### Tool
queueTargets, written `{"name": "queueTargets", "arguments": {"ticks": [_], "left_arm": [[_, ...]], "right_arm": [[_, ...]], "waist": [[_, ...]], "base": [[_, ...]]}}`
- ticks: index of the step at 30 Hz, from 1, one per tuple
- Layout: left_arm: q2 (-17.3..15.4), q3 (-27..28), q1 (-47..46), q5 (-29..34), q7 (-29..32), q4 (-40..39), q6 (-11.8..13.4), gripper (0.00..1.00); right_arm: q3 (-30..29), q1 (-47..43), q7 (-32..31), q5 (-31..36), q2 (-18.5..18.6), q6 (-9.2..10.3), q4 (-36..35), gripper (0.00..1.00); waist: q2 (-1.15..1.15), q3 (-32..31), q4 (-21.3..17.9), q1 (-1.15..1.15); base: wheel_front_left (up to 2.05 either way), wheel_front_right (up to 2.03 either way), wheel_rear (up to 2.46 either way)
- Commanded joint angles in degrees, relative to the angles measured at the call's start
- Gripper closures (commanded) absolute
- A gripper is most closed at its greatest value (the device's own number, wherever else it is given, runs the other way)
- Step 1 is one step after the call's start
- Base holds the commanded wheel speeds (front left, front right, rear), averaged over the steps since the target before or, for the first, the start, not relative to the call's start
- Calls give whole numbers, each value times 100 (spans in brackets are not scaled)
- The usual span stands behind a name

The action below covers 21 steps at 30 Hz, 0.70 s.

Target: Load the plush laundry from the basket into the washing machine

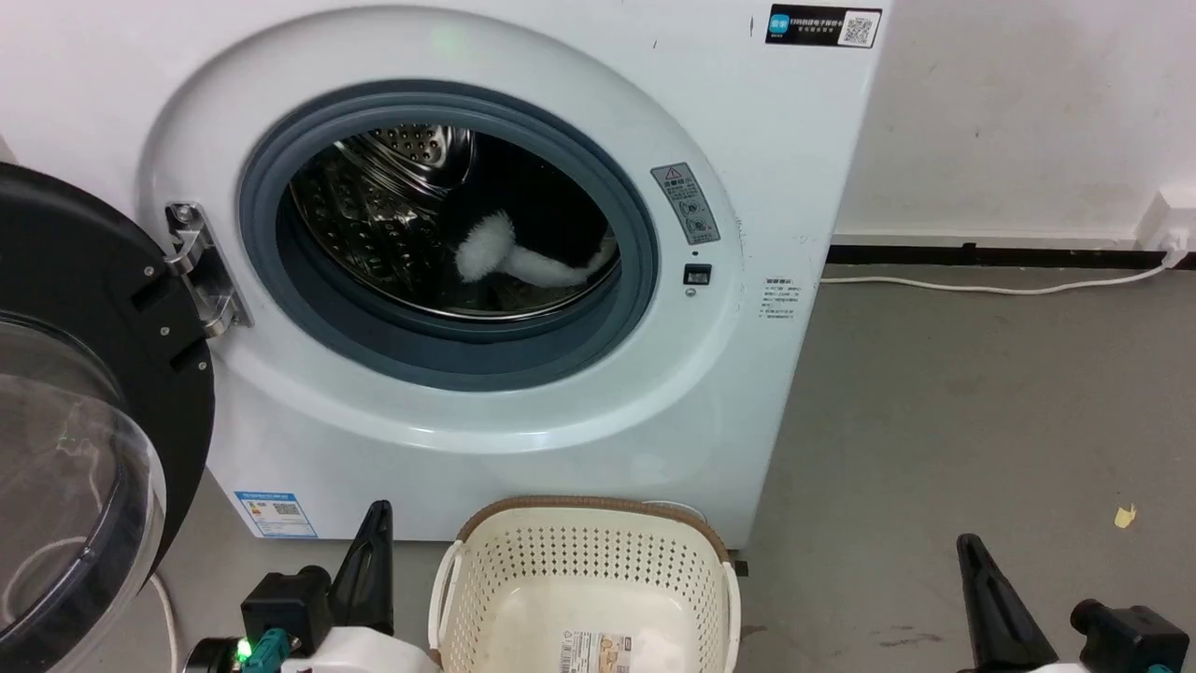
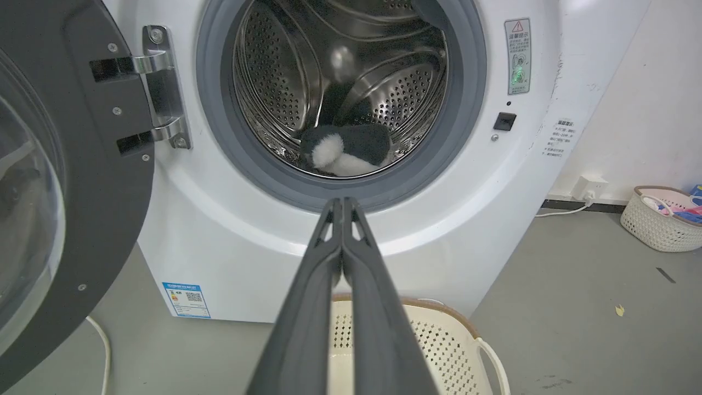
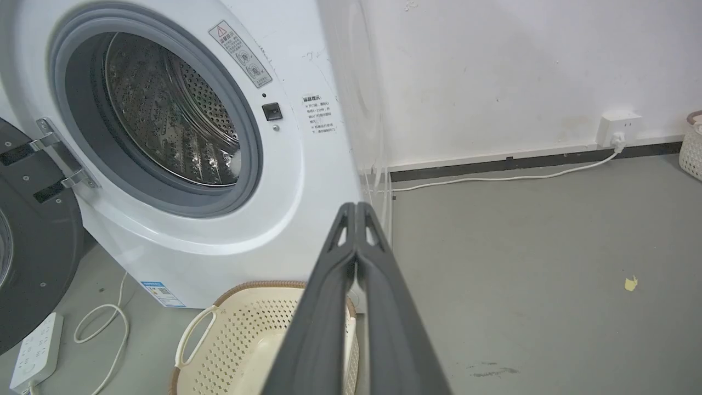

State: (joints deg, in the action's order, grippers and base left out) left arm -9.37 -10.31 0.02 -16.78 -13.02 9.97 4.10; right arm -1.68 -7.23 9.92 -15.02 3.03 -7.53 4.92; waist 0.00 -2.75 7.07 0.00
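Fluffy black-and-white plush (image 1: pixel 523 264) lies inside steel drum (image 1: pixel 374 215) of white front-loading washer (image 1: pixel 747 393). Open black-rimmed glass door (image 1: pixel 93 308), frame left, sits nearer my left gripper (image 1: pixel 378 512). It and right gripper (image 1: pixel 967 544) are pinched together, empty.

White cable (image 1: pixel 981 288) along the wall (image 1: pixel 1028 112), yellow scrap (image 1: pixel 1125 515) on the floor (image 1: pixel 934 421), power strip (image 3: pixel 34 351), small filled basket (image 2: pixel 661 222)

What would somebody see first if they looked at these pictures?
The big white washing machine, its round door swung wide open on the left. Inside the shiny drum lies the fluffy plush laundry, black with a white tail. The cream basket stands on the floor in front.
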Motion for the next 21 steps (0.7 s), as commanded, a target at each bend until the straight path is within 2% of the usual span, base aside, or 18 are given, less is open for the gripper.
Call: {"name": "queueTargets", "arguments": {"ticks": [1, 21], "left_arm": [[26, 36, 0, 73, 39, -41, -20, 100], [131, 204, 0, 343, 252, -202, -85, 100]], "right_arm": [[6, 34, -24, 63, -1, 0, -24, 100], [33, 150, -187, 305, -3, 1, -102, 100]], "waist": [[0, 4, -12, 0], [0, 49, -129, 0]], "base": [[0, 0, 0], [0, 0, 0]]}}
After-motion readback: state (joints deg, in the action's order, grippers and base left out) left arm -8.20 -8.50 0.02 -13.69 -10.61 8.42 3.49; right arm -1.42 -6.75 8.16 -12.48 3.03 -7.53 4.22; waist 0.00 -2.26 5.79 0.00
